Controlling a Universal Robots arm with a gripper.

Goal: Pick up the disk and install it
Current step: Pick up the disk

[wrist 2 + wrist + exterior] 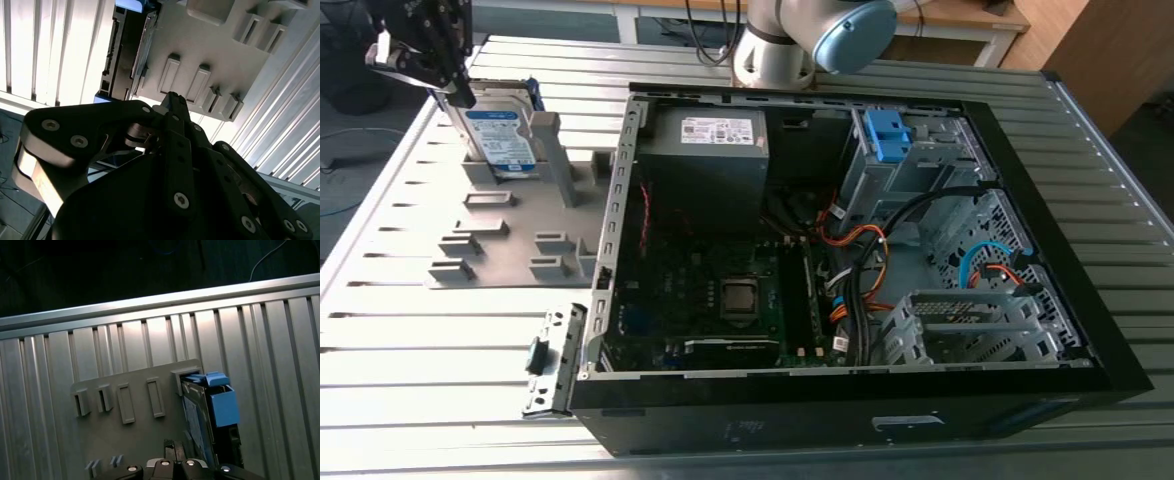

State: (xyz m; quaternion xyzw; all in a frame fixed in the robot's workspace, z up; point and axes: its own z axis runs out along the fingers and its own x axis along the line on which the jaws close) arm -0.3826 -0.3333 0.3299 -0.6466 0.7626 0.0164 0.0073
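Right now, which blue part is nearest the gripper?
The disk standing in the grey rack, by the gripper; the blue clip sits inside the computer case.

Bright glare across the table (427, 330) (shadows elsewhere)

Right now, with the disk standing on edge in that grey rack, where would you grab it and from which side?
Probably by its top edge, from above, pinching the two broad flat faces. The disk stands upright with its lower end seated in the grey rack, so only the upper part is free.
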